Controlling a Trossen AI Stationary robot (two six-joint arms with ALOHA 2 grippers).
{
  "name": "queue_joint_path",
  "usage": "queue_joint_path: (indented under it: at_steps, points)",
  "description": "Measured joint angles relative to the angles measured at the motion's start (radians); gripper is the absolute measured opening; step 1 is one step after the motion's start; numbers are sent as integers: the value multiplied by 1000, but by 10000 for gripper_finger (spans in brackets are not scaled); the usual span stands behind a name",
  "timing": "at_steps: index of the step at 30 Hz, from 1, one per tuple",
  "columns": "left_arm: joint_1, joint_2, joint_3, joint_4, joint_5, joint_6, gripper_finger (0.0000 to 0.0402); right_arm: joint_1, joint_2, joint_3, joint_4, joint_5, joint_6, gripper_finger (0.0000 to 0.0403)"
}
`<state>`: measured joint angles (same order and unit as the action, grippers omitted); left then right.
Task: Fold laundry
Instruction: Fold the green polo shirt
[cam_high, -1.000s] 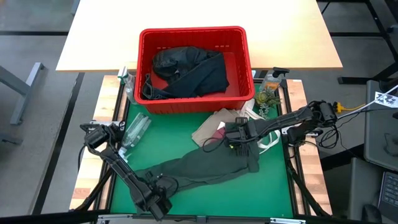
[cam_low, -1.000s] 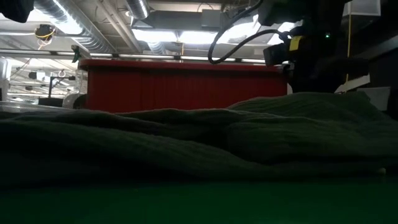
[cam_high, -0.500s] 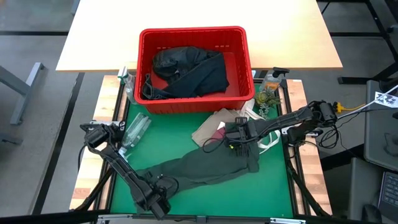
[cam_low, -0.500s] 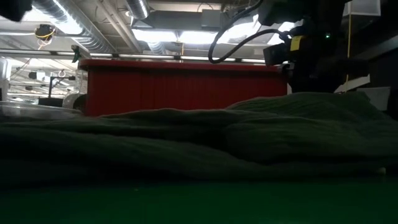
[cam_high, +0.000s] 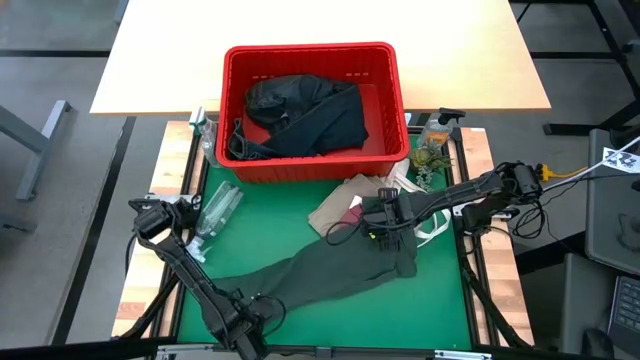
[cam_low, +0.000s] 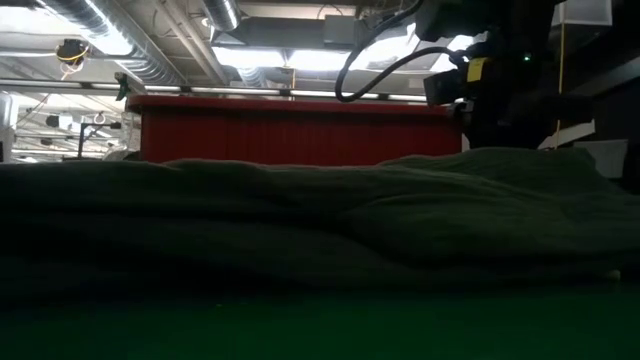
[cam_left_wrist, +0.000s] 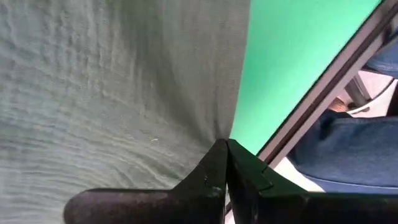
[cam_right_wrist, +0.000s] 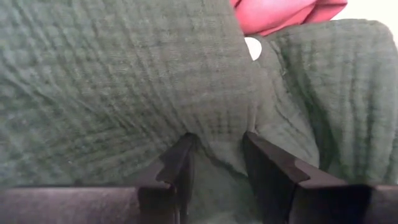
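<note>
The olive-green buttoned shirt (cam_high: 330, 270) lies stretched across the green mat, and it fills the low view (cam_low: 300, 220). My left gripper (cam_high: 243, 318) is at the shirt's near-left end, by the mat's near edge, shut on the cloth. My right gripper (cam_high: 384, 228) sits over the shirt's far-right end, open. A tan top (cam_high: 340, 205) and a maroon piece (cam_right_wrist: 280, 12) lie just beyond that end. Black garments (cam_high: 300, 115) rest in the red basket. My left gripper (cam_left_wrist: 226, 155) pinches the shirt's edge (cam_left_wrist: 233, 118) at its near-left end between the two shut fingers. The cloth runs away from the fingertips over the mat. My right gripper (cam_right_wrist: 217, 155) comes from above and holds its open fingers over the shirt (cam_right_wrist: 217, 146) near a white button (cam_right_wrist: 252, 48). The rest of the cloth lies on the mat.
The red slatted basket (cam_high: 312, 55) stands at the mat's far edge. A clear plastic bottle (cam_high: 218, 208) lies on the mat's left side. A spray bottle (cam_high: 437, 130) stands at the far right corner. Blue cloth (cam_left_wrist: 348, 155) shows beyond the table's near frame.
My left gripper has moved toward the table's near-left corner, still shut on the shirt. It has dragged the shirt's left end along, so that end now lies nearer the near edge. The right end has stayed under my right gripper.
</note>
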<state>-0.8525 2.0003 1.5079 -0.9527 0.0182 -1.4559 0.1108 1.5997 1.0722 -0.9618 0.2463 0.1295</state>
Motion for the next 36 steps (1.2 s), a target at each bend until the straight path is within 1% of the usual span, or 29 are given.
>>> queue_joint_path:
  at_steps: [3,5,8,13,16,19,23,28,31,36]
  points:
    - [-2,0,-4,5,1,-2,3,0,0,0,0,-3,0,140]
    - [-1,0,-5,3,1,-9,15,0,0,0,-1,-3,0,140]
    - [5,0,-5,2,1,-17,47,0,0,0,-1,-3,0,140]
    - [15,0,-5,1,5,-18,114,0,0,0,-2,-3,0,140]
    - [22,0,-5,0,45,-26,146,0,0,0,-2,-3,0,140]
    - [28,0,-5,1,80,-31,166,0,0,0,-8,-4,-1,140]
    - [28,0,-5,1,84,-31,176,0,0,0,-17,-4,-1,140]
    - [15,0,-5,1,85,-31,174,0,0,0,-35,-4,-1,143]
    - [11,0,-5,1,85,-30,174,0,0,0,-44,-4,-1,160]
    - [4,0,-5,-14,88,-29,180,0,0,0,-44,-4,-1,200]
